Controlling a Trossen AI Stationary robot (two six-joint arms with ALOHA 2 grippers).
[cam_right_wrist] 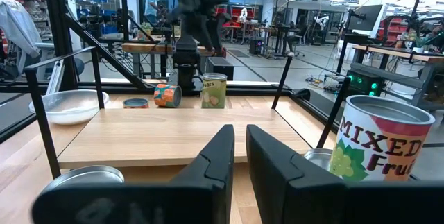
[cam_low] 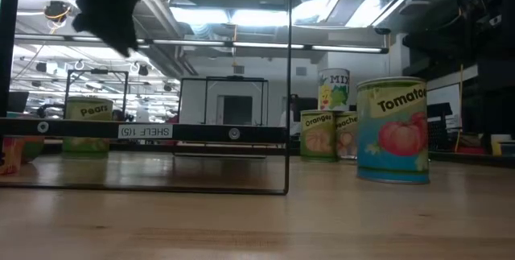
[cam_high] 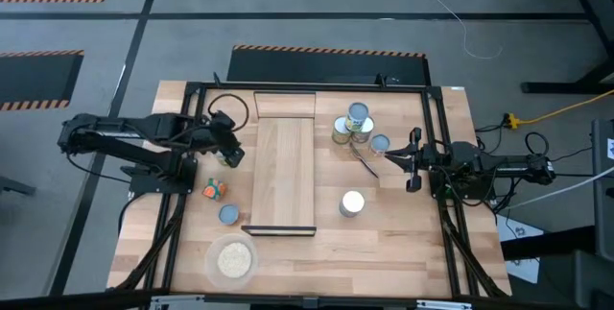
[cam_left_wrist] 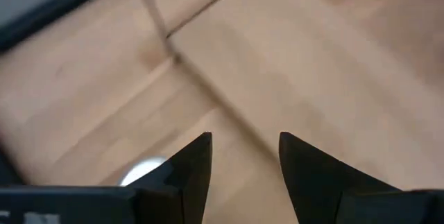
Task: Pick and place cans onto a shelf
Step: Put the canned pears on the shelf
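Observation:
The light-wood shelf (cam_high: 283,171) lies mid-table. A green Pears can (cam_high: 231,157) stands upright by its left side. A blue-grey-topped can (cam_high: 230,215) stands nearer the front. A white-topped Tomato can (cam_high: 352,203) stands right of the shelf. Behind it, a Mixed Fruit can (cam_high: 357,113) sits on two cans (cam_high: 342,131), and another can (cam_high: 380,144) stands beside them. My left gripper (cam_left_wrist: 245,154) is open and empty, raised above the table by the Pears can and the shelf's left edge. My right gripper (cam_right_wrist: 240,161) is shut and empty, raised at the table's right, pointing across the shelf.
A round dish of beige grains (cam_high: 232,259) sits at the front left. A small multicoloured object (cam_high: 213,189) lies left of the shelf. Black frame rails (cam_high: 436,147) run along the table's sides. A thin utensil (cam_high: 365,161) lies near the right-hand cans.

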